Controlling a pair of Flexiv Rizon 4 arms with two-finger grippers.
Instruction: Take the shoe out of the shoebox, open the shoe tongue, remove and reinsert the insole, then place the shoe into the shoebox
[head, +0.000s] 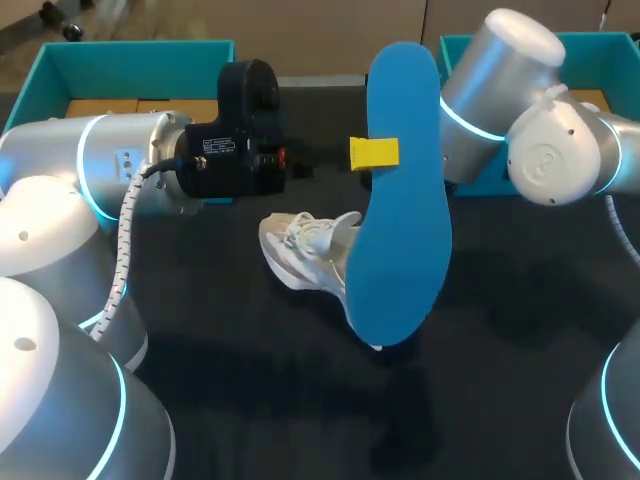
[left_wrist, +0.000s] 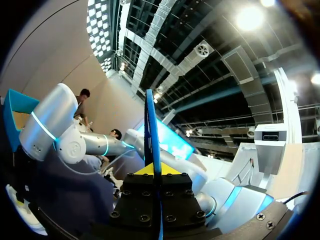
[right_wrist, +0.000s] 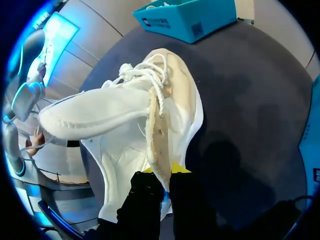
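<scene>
Head view shows blue insole (head: 400, 200) upright beside white shoe (head: 300, 250).

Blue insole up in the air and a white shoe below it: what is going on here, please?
The left gripper is shut on the blue insole and holds it upright above the black table, fully out of the shoe. The right gripper is shut on the rim of the white shoe, which sits at the middle of the table, outside the box. The insole is not yet back inside the shoe.
</scene>
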